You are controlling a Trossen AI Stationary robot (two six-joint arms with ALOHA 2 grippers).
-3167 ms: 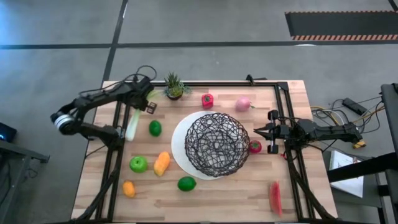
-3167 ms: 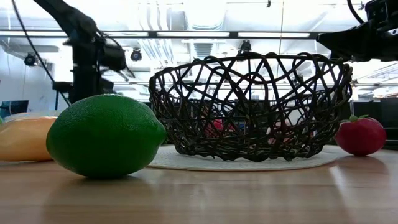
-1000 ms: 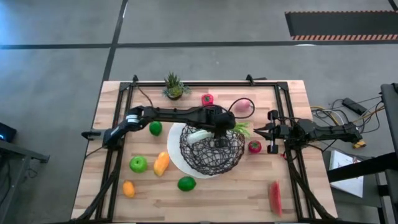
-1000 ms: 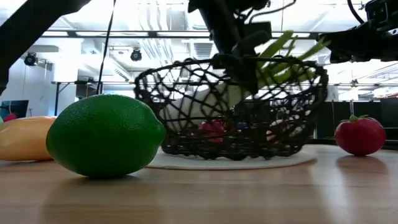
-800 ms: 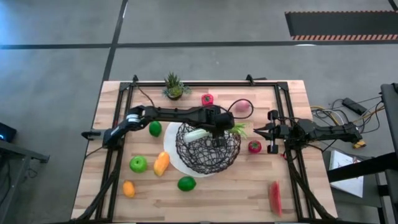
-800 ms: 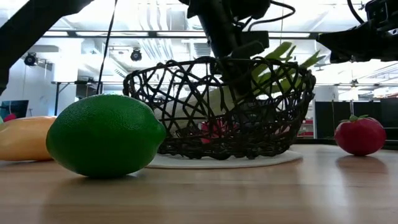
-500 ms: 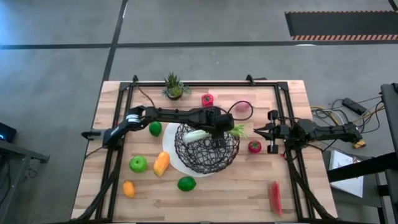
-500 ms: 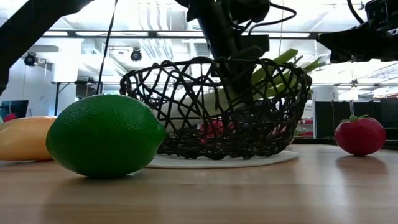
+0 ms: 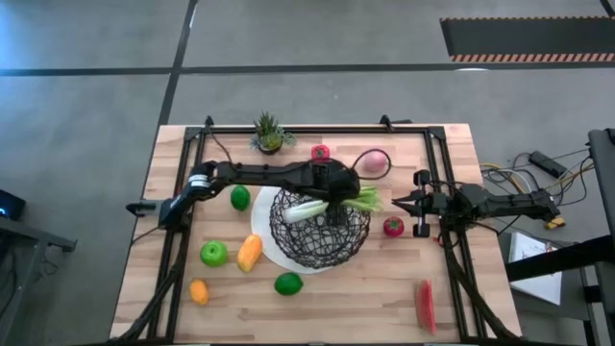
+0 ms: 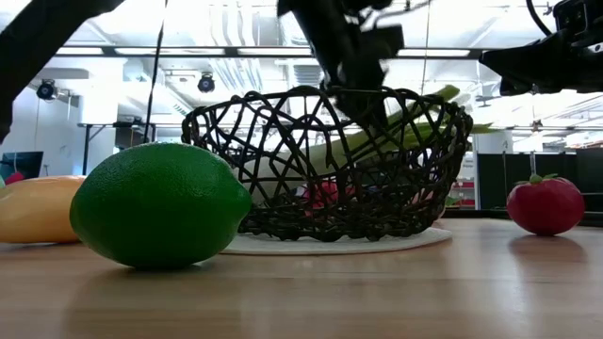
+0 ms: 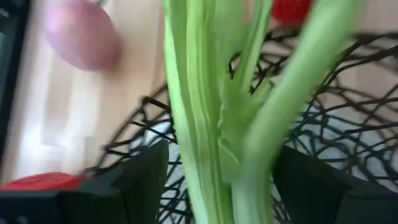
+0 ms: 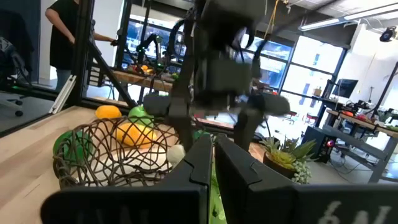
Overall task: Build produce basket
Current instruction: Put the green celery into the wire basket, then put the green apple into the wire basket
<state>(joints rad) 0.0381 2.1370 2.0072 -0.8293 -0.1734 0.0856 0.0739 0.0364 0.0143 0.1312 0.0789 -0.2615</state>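
The basket [image 9: 317, 235] of black wire stands on its white plate mid-table. A green celery stalk [image 9: 332, 205] lies slanted inside it, pale end low, leafy end [image 10: 443, 99] over the right rim. My left gripper [image 9: 336, 188] hangs over the basket, open, its fingers [image 11: 146, 180] on either side of the celery's stalk [image 11: 205, 124]. My right gripper [image 9: 392, 202] waits shut off the basket's right side, beside a red piece [image 9: 393, 227]. My left gripper is letting go of the celery from above, its open fingers standing across the stalk's middle [image 11: 186, 162]. Whether either finger touches the stalk cannot be told. The celery lies on the basket's wire.
Loose produce lies left of the basket: a lime [image 9: 240, 198], a green apple [image 9: 213, 254], an orange-yellow piece [image 9: 250, 252], an orange [image 9: 199, 291], another lime [image 9: 288, 284]. Behind it are a red piece [image 9: 320, 153], a pink piece [image 9: 373, 163] and a potted plant [image 9: 269, 135]. A watermelon slice [image 9: 425, 306] lies near right.
My left gripper has opened over the basket and risen a little. The celery has come down into the basket and now lies slanted, leafy end on the right rim. The basket has slid slightly toward the table's left edge.
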